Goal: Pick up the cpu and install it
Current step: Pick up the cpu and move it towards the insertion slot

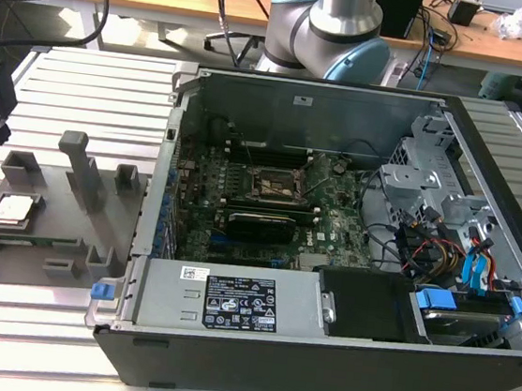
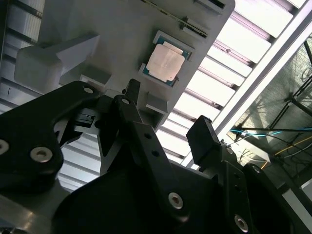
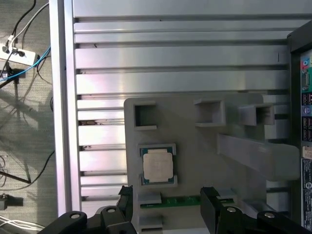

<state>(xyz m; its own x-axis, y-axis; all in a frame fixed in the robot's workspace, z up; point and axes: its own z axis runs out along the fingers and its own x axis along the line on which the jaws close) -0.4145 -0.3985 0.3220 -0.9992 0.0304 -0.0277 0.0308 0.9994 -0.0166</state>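
Silver-grey cpu (image 1: pixel 14 210) sits unpicked in its grey holder (image 1: pixel 60 224) at the exterior view's left. The gripper (image 3: pixel 168 202) hangs above, jaws wide and empty; nothing is installed.

cpu (image 3: pixel 157 165): smooth silver metal lid, dull sheen. tray (image 3: pixel 195 146): matt grey plastic. desk (image 3: pixel 170 48): ribbed metal, satin.

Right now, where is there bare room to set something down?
Bare table slats in the exterior view, between the grey fixture, the table's far edge and the case. Crowded: the fixture holding the cpu, the case interior.
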